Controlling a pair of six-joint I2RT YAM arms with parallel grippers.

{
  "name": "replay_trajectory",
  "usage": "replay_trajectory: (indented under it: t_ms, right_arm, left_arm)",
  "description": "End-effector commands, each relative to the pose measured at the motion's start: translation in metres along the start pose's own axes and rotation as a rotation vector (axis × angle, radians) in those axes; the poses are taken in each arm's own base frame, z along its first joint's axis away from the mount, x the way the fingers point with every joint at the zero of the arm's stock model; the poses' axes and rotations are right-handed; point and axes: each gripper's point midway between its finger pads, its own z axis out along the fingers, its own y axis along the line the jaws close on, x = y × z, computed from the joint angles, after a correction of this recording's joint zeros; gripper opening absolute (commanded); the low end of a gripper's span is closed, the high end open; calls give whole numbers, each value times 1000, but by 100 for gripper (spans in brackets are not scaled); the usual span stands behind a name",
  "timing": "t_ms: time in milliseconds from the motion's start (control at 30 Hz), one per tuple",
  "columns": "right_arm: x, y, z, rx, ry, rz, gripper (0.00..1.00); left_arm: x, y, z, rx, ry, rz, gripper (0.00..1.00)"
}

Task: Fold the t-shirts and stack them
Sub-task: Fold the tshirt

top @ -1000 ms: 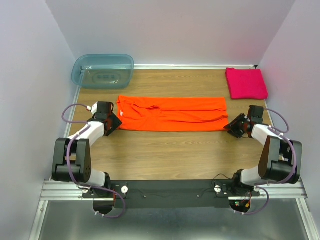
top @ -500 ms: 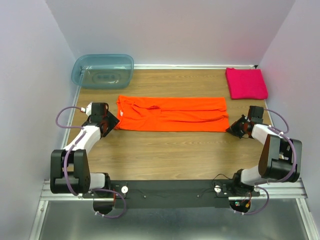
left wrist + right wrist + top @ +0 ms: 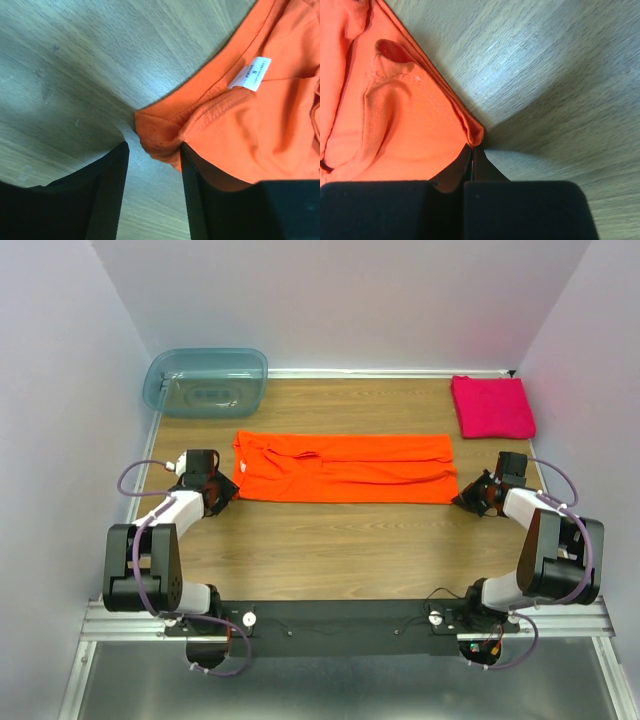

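**Top external view: both end effectors sit low at the orange shirt's near corners**

The orange t-shirt [image 3: 345, 468] lies flat at the middle of the counter [image 3: 340, 550], folded into a long band running from 9 to 3 o'clock. The pink t-shirt [image 3: 492, 406] is a folded square at the 1 o'clock corner, well apart from it. A blue-green tub [image 3: 206, 380] stands at 11 o'clock.

Your left arm is bent at the elbow, and its forearm reaches toward 1 o'clock. The left end effector [image 3: 222, 488] is down at the shirt's 8 o'clock corner. In the left wrist view its jaws stand apart, with the bunched corner hem lying in the gap. The hem is against one black finger [image 3: 197, 200] and a sliver of wood shows before the other, so it is released, not gripping. A white label [image 3: 252, 74] shows on the collar beyond.

Your right arm mirrors that pose, with its forearm angled toward 11 o'clock. The right end effector [image 3: 462, 497] is at the shirt's 4 o'clock corner. In the right wrist view its jaws are clenched together and the pointed corner of the hem touches their tips. You cannot tell whether any cloth is caught between them.
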Motion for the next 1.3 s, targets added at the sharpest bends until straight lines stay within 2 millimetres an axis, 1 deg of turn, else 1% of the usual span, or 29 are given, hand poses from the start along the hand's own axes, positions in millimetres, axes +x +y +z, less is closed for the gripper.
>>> replay_trajectory:
  t_ms: [0, 200, 233, 300, 333, 367, 400, 433, 567, 600, 667, 700, 800, 833, 967, 1033, 1067, 1100, 1133, 1167, 1200, 1233, 1267]
  right_arm:
    - [0, -12, 0, 37, -16, -2, 1]
    - [-7, -11, -4, 42, -45, -9, 1]
    - [-8, -11, -4, 44, -48, -11, 1]
    - [-10, -12, -4, 50, -54, -13, 1]
    - [-10, -12, -5, 53, -56, -16, 1]
    - [-12, -12, -5, 55, -61, -25, 1]
    - [-15, -13, -7, 63, -73, -27, 1]
    - [-15, -14, -8, 70, -75, -34, 1]
    - [-23, -15, -18, 104, -94, -51, 1]
    - [-26, -16, -22, 123, -100, -56, 1]
    - [-28, -17, -28, 138, -105, -71, 1]
    - [-25, -20, -29, 152, -96, -72, 1]
    - [-16, -28, -29, 177, -62, -73, 1]
    - [-9, -32, -29, 188, -40, -65, 1]
    - [8, -43, -26, 213, 18, -48, 1]
    - [12, -45, -27, 217, 30, -46, 1]
    - [13, -45, -29, 217, 35, -56, 5]
    - [13, -44, -32, 215, 35, -61, 15]
    - [12, -43, -34, 210, 30, -72, 20]
    - [10, -41, -37, 204, 22, -80, 25]
    - [4, -36, -40, 193, 6, -91, 29]
    - [0, -32, -46, 183, -9, -111, 37]
    - [-4, -28, -50, 176, -20, -121, 41]
  left_arm:
    - [-9, 3, 9, -28, -38, -1, 52]
    - [-10, 5, 19, -49, -36, 25, 40]
    - [-11, 5, 20, -49, -41, 35, 35]
    - [-12, 7, 22, -58, -39, 44, 29]
    - [-13, 8, 23, -72, -38, 54, 25]
    - [-14, 10, 22, -82, -39, 71, 18]
    - [-15, 11, 21, -93, -41, 84, 16]
    - [-21, 11, 16, -110, -54, 97, 10]
    - [-37, 17, -1, -183, -82, 168, 9]
    - [-46, 15, -8, -192, -109, 186, 9]
    - [-45, 22, -15, -226, -96, 214, 9]
    - [-45, 24, -17, -235, -94, 218, 10]
    - [-29, 36, -17, -253, -39, 233, 12]
    - [-18, 41, -15, -253, -1, 230, 13]
    - [10, 57, -12, -250, 79, 218, 16]
    - [11, 58, -13, -251, 80, 216, 21]
    - [10, 58, -14, -251, 75, 215, 30]
    - [7, 57, -18, -248, 59, 216, 36]
    - [4, 54, -20, -240, 48, 216, 50]
    - [1, 51, -23, -233, 39, 218, 58]
    - [-3, 48, -25, -221, 28, 227, 66]
    - [-11, 41, -32, -202, -2, 224, 73]
    - [-16, 38, -36, -197, -18, 228, 78]
